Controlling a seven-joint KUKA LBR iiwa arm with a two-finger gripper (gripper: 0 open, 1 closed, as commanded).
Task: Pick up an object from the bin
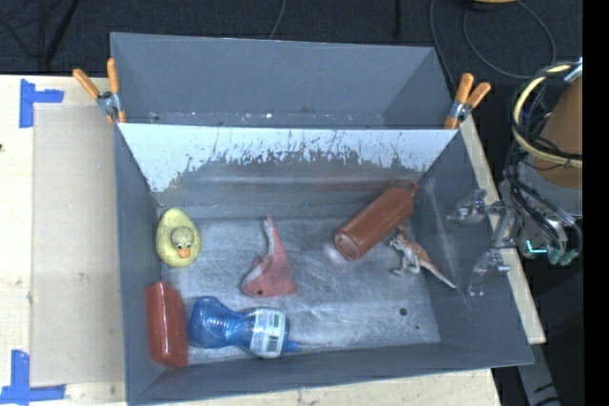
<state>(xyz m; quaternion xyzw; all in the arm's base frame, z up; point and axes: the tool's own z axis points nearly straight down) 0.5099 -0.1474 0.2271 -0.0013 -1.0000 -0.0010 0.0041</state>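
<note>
My gripper hangs over the bin's right wall, open, with nothing between its fingers. Closest to it, on the bin floor to its left, lies a small tan dinosaur figure. A brown-red bottle lies tilted just beyond the dinosaur, its narrow end up against the right slope.
A pink fish-shaped toy lies mid-floor. A yellow rubber duck sits at the left. At the front left, a red cylinder lies beside a blue plastic bottle. The arm stands outside the bin's right rim.
</note>
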